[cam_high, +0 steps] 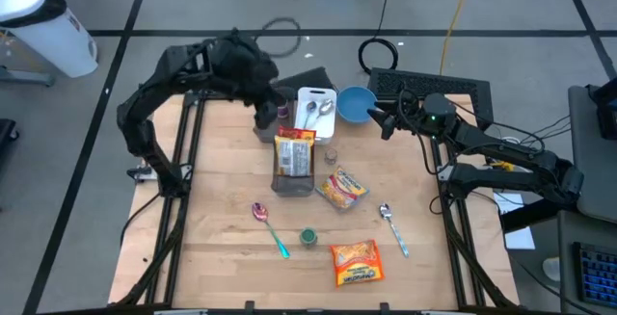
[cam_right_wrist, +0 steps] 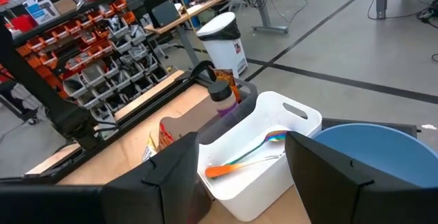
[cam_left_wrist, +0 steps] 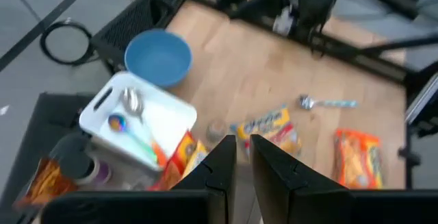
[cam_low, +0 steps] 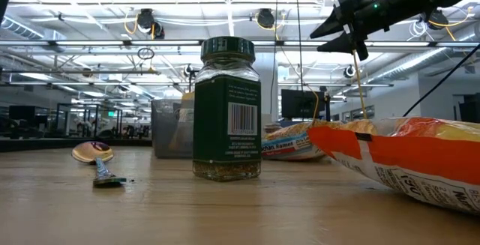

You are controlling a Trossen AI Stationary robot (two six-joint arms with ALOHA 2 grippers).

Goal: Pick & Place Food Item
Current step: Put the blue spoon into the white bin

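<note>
My left gripper (cam_left_wrist: 243, 157) hangs nearly shut and empty; right gripper (cam_right_wrist: 239, 176) gapes, empty, above the bowl (cam_high: 355, 104). I'd next descend toward a snack bag (cam_high: 341, 188).

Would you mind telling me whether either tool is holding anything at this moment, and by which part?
Nothing is held. The left tool is nearly shut with nothing between its fingers; the right tool is open and empty above the blue bowl.

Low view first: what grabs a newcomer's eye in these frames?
A green-lidded spice jar stands upright at centre, dwarfing everything, with an orange snack bag lying beside it. From above, the white bin and blue bowl sit at the table's far edge, between the two raised grippers.
</note>
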